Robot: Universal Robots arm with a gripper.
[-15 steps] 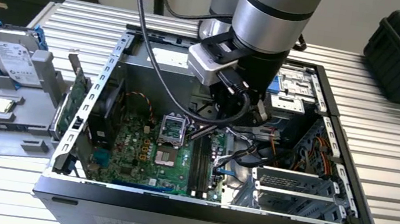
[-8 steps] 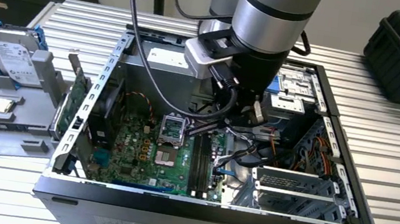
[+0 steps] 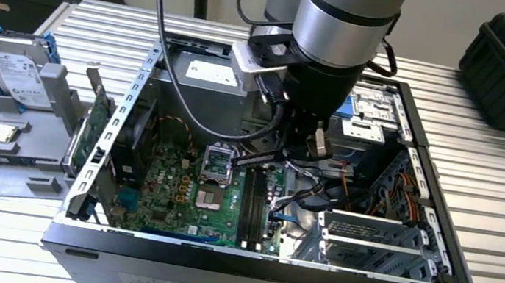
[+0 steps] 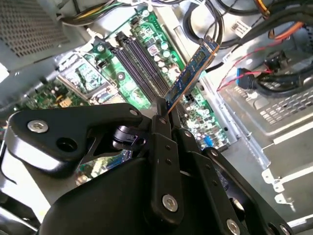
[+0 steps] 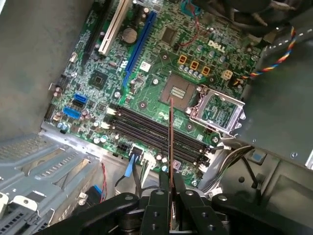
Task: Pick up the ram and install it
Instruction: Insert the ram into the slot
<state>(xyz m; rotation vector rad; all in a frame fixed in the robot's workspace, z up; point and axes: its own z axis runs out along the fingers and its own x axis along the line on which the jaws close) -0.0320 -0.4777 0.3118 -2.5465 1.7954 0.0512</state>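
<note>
Above the motherboard (image 5: 146,81), ram (image 4: 191,71) within the pincer (image 4: 164,111)

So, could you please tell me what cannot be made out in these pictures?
- Faces of the ram: edge-on in the first wrist view, chips and label hidden.
- Its gripped end: second wrist view, covered by the pincer shut on it.
- Latches of the slots: first wrist view, too small to tell open or closed.
- The board under the wrist: exterior view, hidden by the arm.
</note>
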